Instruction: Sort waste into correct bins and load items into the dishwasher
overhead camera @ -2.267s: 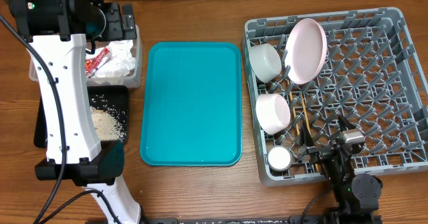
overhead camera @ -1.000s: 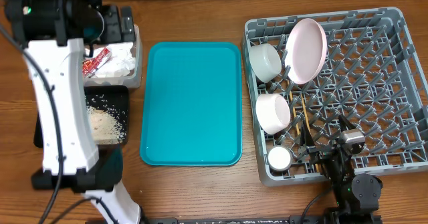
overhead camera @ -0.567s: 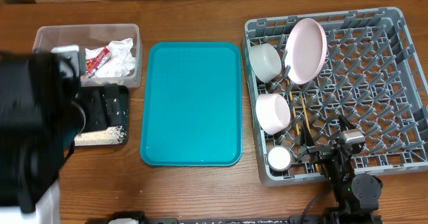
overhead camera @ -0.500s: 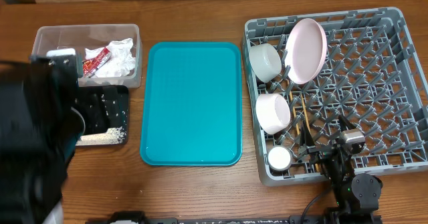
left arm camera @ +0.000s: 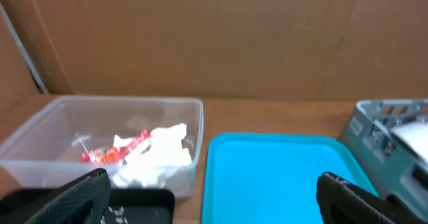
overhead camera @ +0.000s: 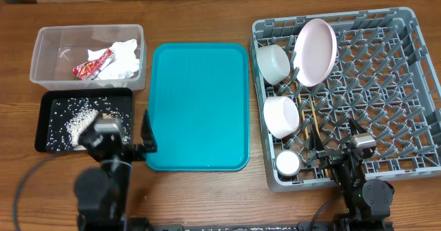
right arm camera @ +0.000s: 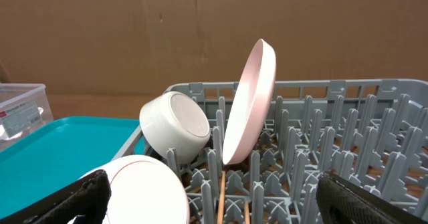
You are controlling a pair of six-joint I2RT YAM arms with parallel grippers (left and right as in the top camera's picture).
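The clear tub (overhead camera: 48, 34) holds the red wrapper (overhead camera: 88, 67) and the white tissue (overhead camera: 124, 57); both also show in the left wrist view, the wrapper (left arm camera: 110, 154) beside the tissue (left arm camera: 160, 150). The black tray (overhead camera: 52, 140) holds loose rice (overhead camera: 76, 117). The grey dish rack (overhead camera: 413, 24) holds an upright pink plate (overhead camera: 315, 52), two white bowls (overhead camera: 273, 64) (overhead camera: 282, 116), a small cup (overhead camera: 288, 163) and chopsticks (overhead camera: 306, 121). My left gripper (overhead camera: 118, 143) is open and empty, high by the black tray's front right corner. My right gripper (overhead camera: 337, 152) is open and empty over the rack's front edge.
The teal serving tray (overhead camera: 196, 107) lies bare between the bins and the rack, and shows in the left wrist view (left arm camera: 274, 177). The right arm sits folded at the table's front edge; the left is still moving back there. A brown cardboard wall stands behind the table.
My left arm was raised over the tub and black tray; it is dropping back toward the table's front edge, uncovering both bins. The right arm has not moved.
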